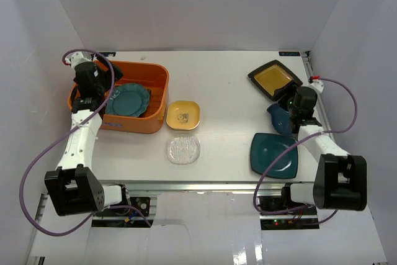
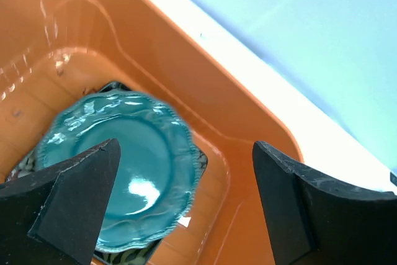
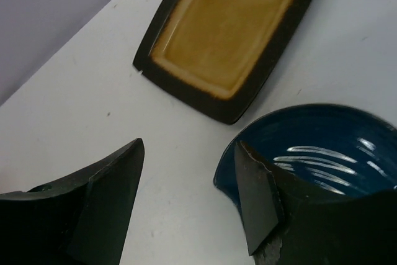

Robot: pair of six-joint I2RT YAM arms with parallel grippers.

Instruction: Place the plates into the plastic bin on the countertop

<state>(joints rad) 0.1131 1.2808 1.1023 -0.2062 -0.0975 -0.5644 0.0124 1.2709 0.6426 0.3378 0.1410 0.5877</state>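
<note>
Nearest, two arm bases sit at the metal rail [image 1: 205, 185], the left arm [image 1: 77, 147] and the right arm [image 1: 322, 144]. One white table [image 1: 217, 85] carries one orange plastic bin [image 1: 133, 123] at far left, close to the left wall.

There are six plates. Two are in the bin: the round scalloped teal plate [image 1: 128, 100] lies on a dark patterned plate [image 2: 124, 257] that shows only at its edges. Four are on the table:
- the dark teal square plate [image 1: 275, 154], near the front edge at right
- the black-rimmed amber plate [image 1: 275, 79], by the far right corner
- the small yellow plate [image 1: 183, 115], just beside the bin
- the clear glass plate [image 1: 183, 150], in front of the yellow one

One dark blue bowl [image 1: 279, 119] sits between the amber and dark teal plates. The widest bare stretch runs from the bin to the amber plate.

The left arm reaches over the bin. The left pincer [image 2: 186, 146] points nearer level, high over the bin, fingers wide apart and holding nothing. The right pincer [image 3: 189, 146] points nearer level, with its fingers apart well above the table, not astride the bowl's rim.
</note>
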